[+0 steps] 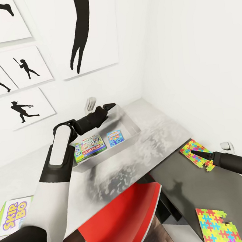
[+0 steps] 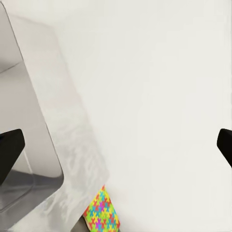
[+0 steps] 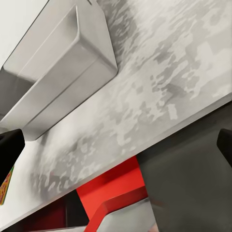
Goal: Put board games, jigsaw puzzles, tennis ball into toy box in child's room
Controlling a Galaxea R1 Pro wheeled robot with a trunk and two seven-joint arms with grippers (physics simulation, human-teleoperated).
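Reaching for a jigsaw puzzle (image 1: 196,154) at the right of the head view, the right gripper (image 1: 197,153) is still clear of it with fingers spread wide. Next it must pinch the thin edge. The left gripper (image 1: 107,107) hangs open over the toy box (image 1: 133,125), mid-frame, with board games (image 1: 93,147) inside.

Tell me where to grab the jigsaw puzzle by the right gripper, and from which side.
Probably the notched edge of the jigsaw puzzle nearest the right gripper, coming in low from the right. It is a thin mat lying flat on the dark-grey table section, so only an edge offers a pinch.
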